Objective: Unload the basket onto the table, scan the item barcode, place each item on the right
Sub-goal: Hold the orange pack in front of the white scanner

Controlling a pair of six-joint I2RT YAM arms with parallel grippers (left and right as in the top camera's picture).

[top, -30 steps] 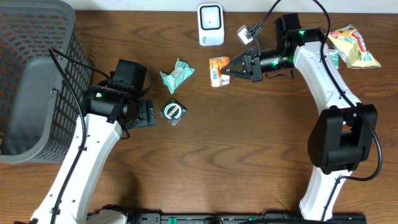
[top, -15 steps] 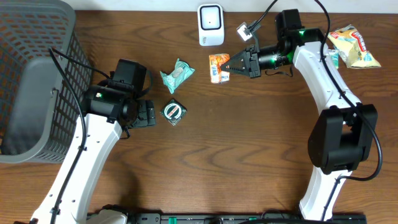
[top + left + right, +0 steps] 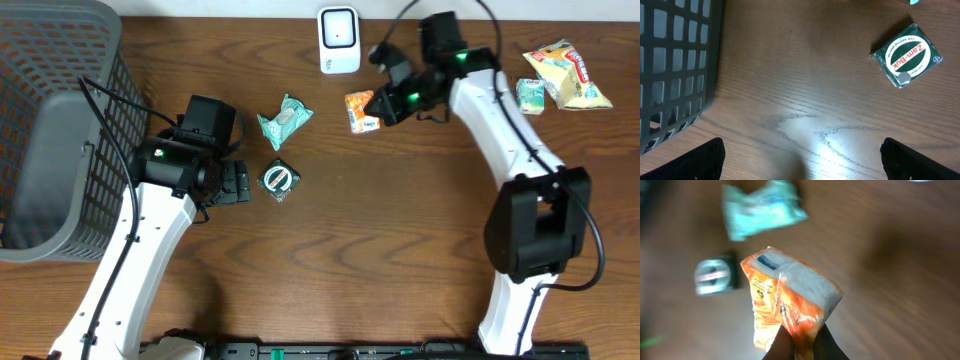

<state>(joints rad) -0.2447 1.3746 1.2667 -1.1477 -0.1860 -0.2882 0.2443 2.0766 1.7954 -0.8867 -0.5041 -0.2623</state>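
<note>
While the orange packet (image 3: 358, 110) is pinched at one end by the closed right hand (image 3: 377, 106), it is seen just below and right of the white scanner (image 3: 339, 40) from overhead. The left hand (image 3: 236, 184) is spread fully wide, nothing gripped, over the counter (image 3: 400, 250) beside a green tin (image 3: 280, 181).

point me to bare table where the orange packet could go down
Widest bare table: the centre, below the Zam-Buk tin. A smaller patch sits at the right edge under the snack bags. Crowded: the top strip from teal packet past the scanner to the right gripper, shut on the orange packet.
</note>
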